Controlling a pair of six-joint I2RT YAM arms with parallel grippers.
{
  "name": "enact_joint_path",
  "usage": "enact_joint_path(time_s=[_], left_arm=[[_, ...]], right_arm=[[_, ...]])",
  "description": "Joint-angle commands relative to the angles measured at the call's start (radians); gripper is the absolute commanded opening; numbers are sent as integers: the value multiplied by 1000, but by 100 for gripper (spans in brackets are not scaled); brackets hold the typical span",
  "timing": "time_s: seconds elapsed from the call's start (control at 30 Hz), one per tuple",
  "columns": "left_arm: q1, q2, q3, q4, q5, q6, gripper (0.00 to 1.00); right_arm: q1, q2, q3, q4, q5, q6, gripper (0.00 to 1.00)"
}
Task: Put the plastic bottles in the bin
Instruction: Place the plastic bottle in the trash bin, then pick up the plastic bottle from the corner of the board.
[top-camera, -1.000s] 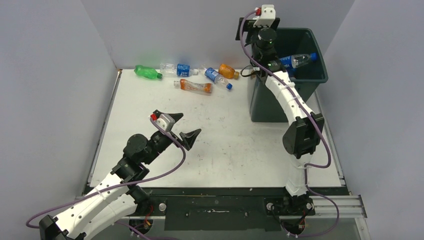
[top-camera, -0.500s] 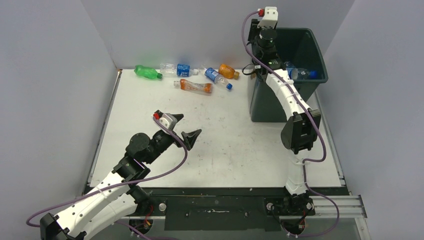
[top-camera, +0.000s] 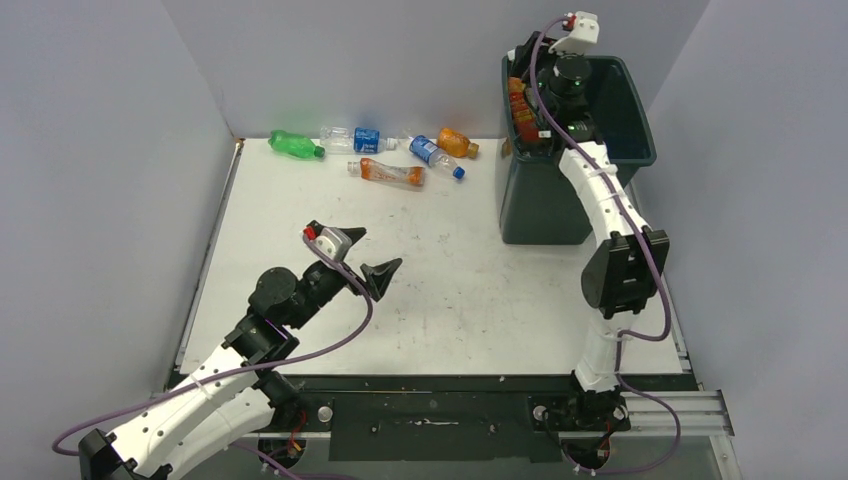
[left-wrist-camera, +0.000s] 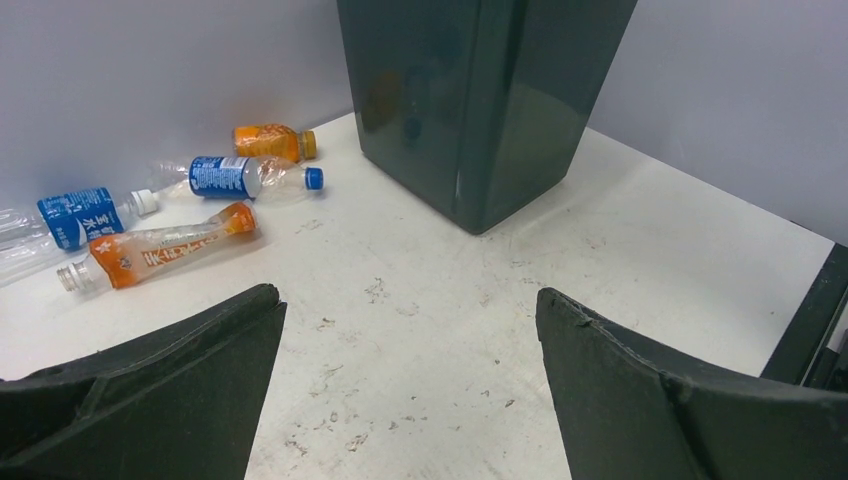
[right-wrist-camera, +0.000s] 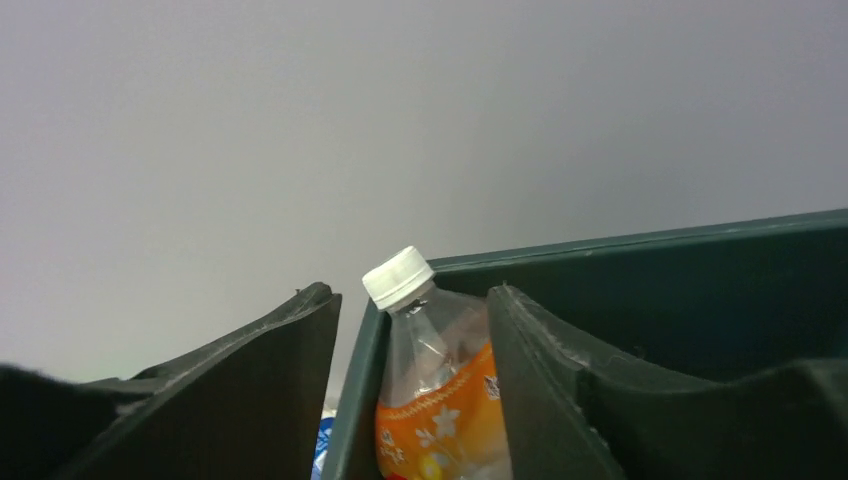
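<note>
The dark green bin (top-camera: 540, 205) stands at the back right, with bottles piled against its left wall. My right gripper (top-camera: 525, 70) hangs over that wall. In the right wrist view its jaws (right-wrist-camera: 410, 292) straddle the bin's rim (right-wrist-camera: 650, 240): the left finger is outside and the right finger inside, with an orange-labelled, white-capped bottle (right-wrist-camera: 440, 390) in the bin's corner between them. Several plastic bottles lie at the table's back: green (top-camera: 292, 145), clear with a blue label (top-camera: 355, 138), crushed orange-labelled (top-camera: 390, 173), blue-labelled (top-camera: 435, 155) and orange (top-camera: 456, 142). My left gripper (top-camera: 375, 250) hovers wide open and empty over mid-table.
Grey walls close the table in on the left, back and right. In the left wrist view the bin (left-wrist-camera: 480, 100) stands ahead, and the bottles lie far left, the crushed one (left-wrist-camera: 160, 250) nearest. A black rail runs along the near edge (top-camera: 430, 380).
The blue bottle let go over the bin a second ago has dropped inside. The right gripper shifted right and its jaws are now only partly open. The left arm stayed still.
</note>
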Motion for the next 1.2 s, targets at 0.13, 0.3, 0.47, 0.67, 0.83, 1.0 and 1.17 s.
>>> enact_joint_path(time_s=[0.13, 0.3, 0.47, 0.67, 0.83, 1.0, 1.17], left_arm=[[-7, -33, 46, 32, -22, -4, 96], [0, -35, 39, 33, -198, -14, 96], [7, -31, 38, -2, -479, -23, 96], [105, -14, 35, -13, -599, -161, 96], [343, 140, 141, -128, -418, -468, 96], [522, 365, 261, -192, -325, -775, 96], [604, 625, 424, -192, -355, -811, 96]], right_arm=[[-22, -274, -173, 227, -187, 218, 81], [31, -434, -356, 363, -332, 330, 82], [177, -659, -674, 435, -394, 302, 85], [360, -905, -1119, 517, -270, 305, 86], [431, -974, -1354, 490, -260, 331, 86], [495, -982, -1494, 495, -247, 332, 86], [583, -939, -1563, 467, -212, 292, 85]])
